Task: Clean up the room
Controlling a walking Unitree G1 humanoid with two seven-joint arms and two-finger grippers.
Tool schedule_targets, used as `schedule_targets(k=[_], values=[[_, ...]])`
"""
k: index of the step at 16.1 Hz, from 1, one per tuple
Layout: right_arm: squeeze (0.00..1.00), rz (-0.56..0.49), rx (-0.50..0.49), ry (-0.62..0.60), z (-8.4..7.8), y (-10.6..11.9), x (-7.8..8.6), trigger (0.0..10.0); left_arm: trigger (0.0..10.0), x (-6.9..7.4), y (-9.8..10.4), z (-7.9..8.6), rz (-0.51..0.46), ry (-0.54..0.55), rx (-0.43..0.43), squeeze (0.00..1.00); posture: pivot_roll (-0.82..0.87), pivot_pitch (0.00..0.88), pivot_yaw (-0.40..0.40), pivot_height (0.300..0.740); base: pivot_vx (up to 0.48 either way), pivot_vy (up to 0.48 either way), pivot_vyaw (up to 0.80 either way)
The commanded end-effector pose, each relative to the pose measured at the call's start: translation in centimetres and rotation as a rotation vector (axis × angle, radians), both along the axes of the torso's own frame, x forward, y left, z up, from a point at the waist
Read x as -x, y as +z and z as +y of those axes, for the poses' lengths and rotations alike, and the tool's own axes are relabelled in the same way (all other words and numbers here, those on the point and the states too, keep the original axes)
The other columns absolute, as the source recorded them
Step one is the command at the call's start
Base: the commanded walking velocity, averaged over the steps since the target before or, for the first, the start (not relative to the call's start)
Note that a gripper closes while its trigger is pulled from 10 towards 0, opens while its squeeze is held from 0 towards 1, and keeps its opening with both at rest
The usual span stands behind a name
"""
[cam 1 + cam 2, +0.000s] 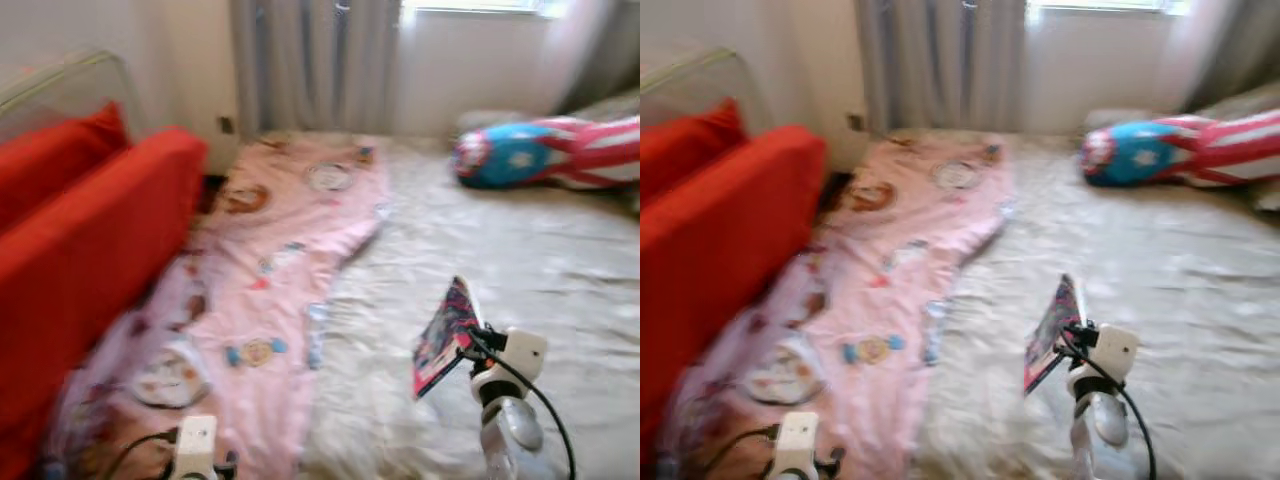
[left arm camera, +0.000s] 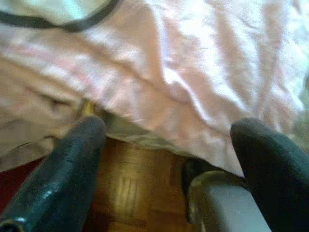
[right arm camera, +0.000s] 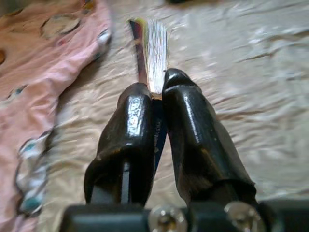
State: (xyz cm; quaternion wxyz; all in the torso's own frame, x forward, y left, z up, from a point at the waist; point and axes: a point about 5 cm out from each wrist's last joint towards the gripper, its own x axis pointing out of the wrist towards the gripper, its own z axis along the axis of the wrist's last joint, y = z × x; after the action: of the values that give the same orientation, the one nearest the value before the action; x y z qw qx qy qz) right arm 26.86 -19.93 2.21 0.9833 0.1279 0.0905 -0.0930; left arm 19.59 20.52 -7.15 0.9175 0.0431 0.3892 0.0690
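Note:
My right gripper [image 1: 470, 338] is shut on a thin book [image 1: 444, 336] with a colourful cover, held on edge above the beige bedsheet [image 1: 520, 270]. In the right wrist view the black fingers [image 3: 186, 125] pinch the book [image 3: 150, 53] near its lower end, pages facing up. My left gripper [image 2: 166, 159] hangs low at the bed's near edge, open and holding nothing, over the pink patterned blanket [image 2: 193, 63] and a strip of wooden floor [image 2: 130, 188]. The pink blanket [image 1: 270, 260] lies spread along the left part of the bed.
A red sofa [image 1: 80, 260] with a red cushion stands close on the left. A blue, red and white striped pillow [image 1: 545, 152] lies at the far right of the bed. Grey curtains [image 1: 315, 60] and a window are behind.

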Motion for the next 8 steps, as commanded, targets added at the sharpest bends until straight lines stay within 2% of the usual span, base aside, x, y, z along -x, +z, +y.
schedule_targets(k=[1,8], values=[[0.00,-0.058,0.012,0.004,-0.03,1.04,-0.57,10.0,10.0,0.31,-0.22,-0.10,0.021,-0.013,-0.006,0.00,-0.10,0.000,-0.022,0.740,0.000,-0.337,0.00],[0.00,-0.052,0.005,0.011,0.28,0.86,-0.64,10.0,10.0,0.50,-0.31,-0.01,0.028,-0.015,-0.005,0.00,-0.10,0.000,-0.018,0.740,0.000,-0.326,0.00]])
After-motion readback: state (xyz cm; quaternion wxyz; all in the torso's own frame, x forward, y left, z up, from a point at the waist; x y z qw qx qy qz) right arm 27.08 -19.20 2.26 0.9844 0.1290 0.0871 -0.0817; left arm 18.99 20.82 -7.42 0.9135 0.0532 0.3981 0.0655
